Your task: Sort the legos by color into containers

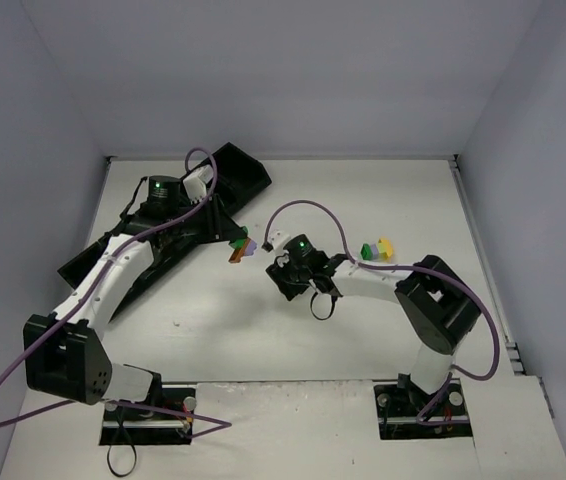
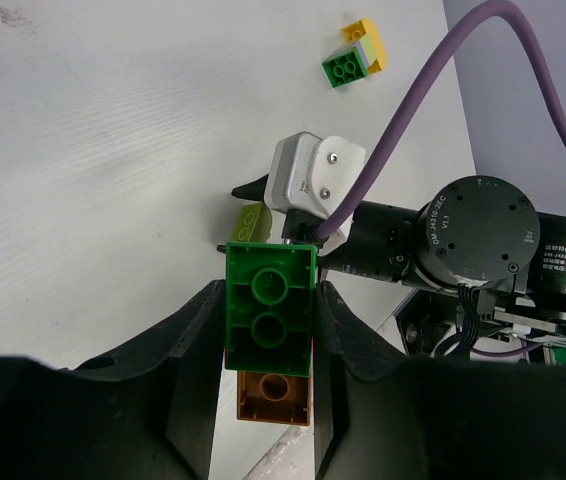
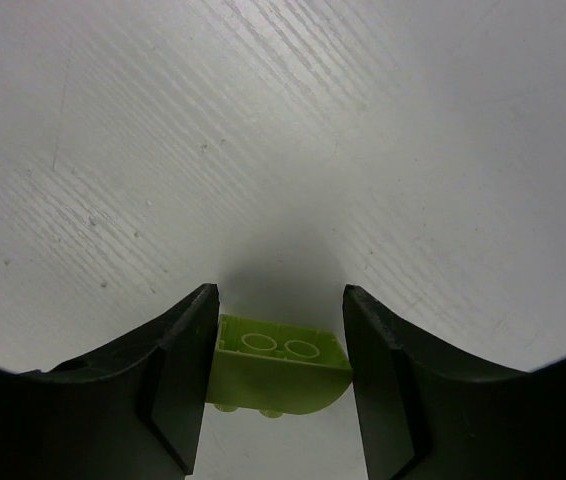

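Left gripper (image 2: 268, 290) pinches a green brick (image 2: 268, 310) across its long sides, both fingers (image 2: 198, 350) pressed flat to it, its hollow underside facing the wrist camera. A brown brick (image 2: 275, 395) is joined to the green one, beyond the fingertips. From the top camera this cluster, with a purple brick (image 1: 249, 243) in it, hangs just off the edge of the black tray (image 1: 243, 165), which lies diagonally at the far left of the white table (image 1: 383, 200). Right gripper (image 3: 278, 300) is opening around a lime brick (image 3: 278, 365), a finger at each end, low over the table near its middle; whether the brick is lifted I cannot tell. The 2 grippers are near each other. Farther right, a second green brick (image 1: 367, 251) and a yellow brick (image 1: 386, 246) lie on the table with a purple brick between them.
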Controlling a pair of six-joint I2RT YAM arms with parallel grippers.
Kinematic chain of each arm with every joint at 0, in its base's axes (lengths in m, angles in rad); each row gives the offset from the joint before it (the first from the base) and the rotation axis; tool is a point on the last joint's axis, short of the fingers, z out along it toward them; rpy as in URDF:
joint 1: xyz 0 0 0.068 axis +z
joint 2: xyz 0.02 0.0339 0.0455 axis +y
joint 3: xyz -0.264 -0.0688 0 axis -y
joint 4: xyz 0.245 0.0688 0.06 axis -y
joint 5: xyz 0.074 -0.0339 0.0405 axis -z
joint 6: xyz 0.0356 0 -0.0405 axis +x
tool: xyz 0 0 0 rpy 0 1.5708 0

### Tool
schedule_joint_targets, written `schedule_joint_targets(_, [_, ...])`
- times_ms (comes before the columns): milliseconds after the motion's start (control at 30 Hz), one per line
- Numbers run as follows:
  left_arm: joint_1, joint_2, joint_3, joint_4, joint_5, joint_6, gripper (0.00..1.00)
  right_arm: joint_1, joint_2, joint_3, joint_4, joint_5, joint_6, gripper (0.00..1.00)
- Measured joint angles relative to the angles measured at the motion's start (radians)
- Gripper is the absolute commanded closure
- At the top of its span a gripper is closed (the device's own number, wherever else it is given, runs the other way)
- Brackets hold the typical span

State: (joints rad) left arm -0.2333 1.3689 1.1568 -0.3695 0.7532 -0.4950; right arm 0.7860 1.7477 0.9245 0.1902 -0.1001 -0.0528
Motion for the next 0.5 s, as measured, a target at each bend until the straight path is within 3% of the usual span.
schedule_joint_targets(233, [0.000,-0.024,-0.039,0.050,0.000,0.005,1.00,-0.001,0.006,0.032,-0.021,-0.001,0.010,0.32])
schedule_joint_targets(500, [0.000,-0.050,-0.042,0.126,0.013,0.007,1.00,-0.026,-0.087,0.067,-0.052,-0.069,-0.009,0.29])
